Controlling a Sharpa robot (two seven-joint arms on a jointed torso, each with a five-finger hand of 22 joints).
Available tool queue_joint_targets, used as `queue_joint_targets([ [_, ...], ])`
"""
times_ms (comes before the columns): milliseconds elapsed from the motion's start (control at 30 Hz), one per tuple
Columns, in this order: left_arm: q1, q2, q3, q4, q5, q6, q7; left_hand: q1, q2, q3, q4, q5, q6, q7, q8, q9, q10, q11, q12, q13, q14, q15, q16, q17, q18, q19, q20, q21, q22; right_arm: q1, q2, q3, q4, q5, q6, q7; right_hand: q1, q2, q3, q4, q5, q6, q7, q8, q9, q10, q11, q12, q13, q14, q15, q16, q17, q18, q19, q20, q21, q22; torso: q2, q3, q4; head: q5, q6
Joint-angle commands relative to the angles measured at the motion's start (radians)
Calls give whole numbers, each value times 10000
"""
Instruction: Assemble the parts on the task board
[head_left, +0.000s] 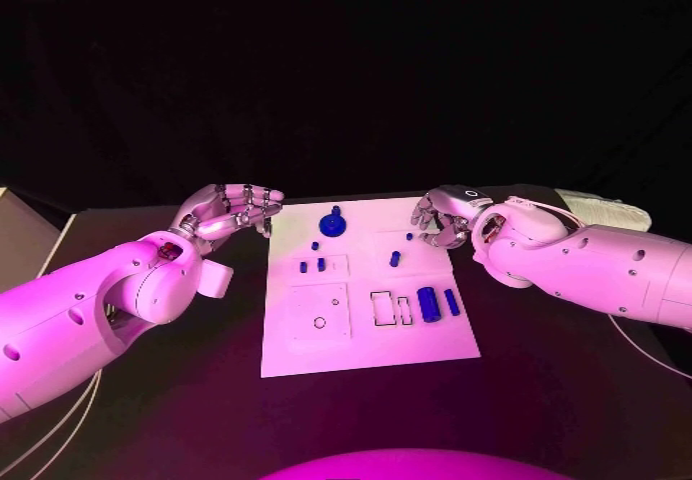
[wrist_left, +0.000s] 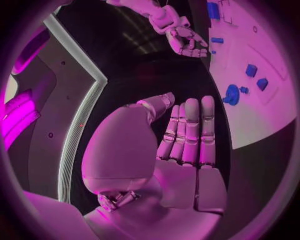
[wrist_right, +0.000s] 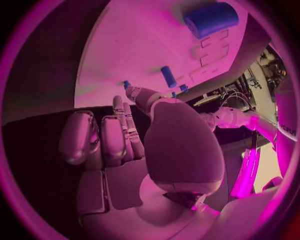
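The white task board (head_left: 361, 335) lies mid-table. On it are a round blue part (head_left: 333, 225) at the far end, several small blue pegs (head_left: 312, 265), a blue peg (head_left: 394, 258), a thick blue cylinder (head_left: 427, 299) and a blue bar (head_left: 451, 302). My left hand (head_left: 231, 210) hovers off the board's far left corner; in the left wrist view its fingers (wrist_left: 190, 130) lie straight and hold nothing. My right hand (head_left: 440, 218) hangs over the far right corner with fingers bent downward. A tiny blue part (head_left: 408, 237) lies just by its fingertips, and the thumb tip (wrist_right: 133, 93) is close to it.
Empty outlined slots (head_left: 387, 307) and a small ring mark (head_left: 319, 322) sit in the board's near half. A pale box (head_left: 22, 235) stands at the table's left edge and a white cloth-like thing (head_left: 603, 210) at the far right. Black tabletop surrounds the board.
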Motion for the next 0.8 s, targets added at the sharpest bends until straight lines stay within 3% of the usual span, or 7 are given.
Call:
queue_joint_targets([
  [33,-94,-68,77,189,871,101,638,-61,-13,-63,-14,35,-15,29,47,-8,-52,-14,-42,-9,-44,18,-50,-8,135,17,75,-35,-9,-38,88,-3,-124,-1072,330,-593,-63,-30,18,62,-46,-56,47,-63,14,-107,23,-23,2,542,66,68,8,-96,33,36,48,17,5,-17,25,28,-14],
  [300,-202,-190,197,387,934,18,715,-54,-9,-92,-7,33,-8,32,69,-11,-73,-7,-72,-36,-35,22,-50,-16,137,41,81,-70,-39,-193,414,-22,-426,-1150,429,-601,-104,-24,-25,81,-43,-50,59,-66,40,-269,54,-36,-6,498,94,157,-6,-81,-10,72,41,15,42,4,-24,90,-9],
  [500,-214,-196,215,414,941,7,715,-54,-9,-92,-7,33,-8,32,69,-11,-73,-7,-72,-36,-35,22,-50,-16,137,41,81,-70,-39,-237,563,-25,-501,-1068,333,-526,-92,36,11,105,34,3,59,-41,66,-249,49,-1,11,475,98,221,0,-76,-26,86,64,45,29,-1,12,66,-64],
  [800,-228,-192,221,411,839,-178,745,-33,0,-114,-7,31,-11,40,85,-16,-82,-3,-91,-59,-27,24,-51,-24,140,69,84,-99,-67,-268,699,-29,-538,-875,138,-360,-17,125,146,114,128,214,89,67,149,-141,51,46,46,428,105,337,-15,-70,-66,113,121,121,30,10,-14,117,-132],
])
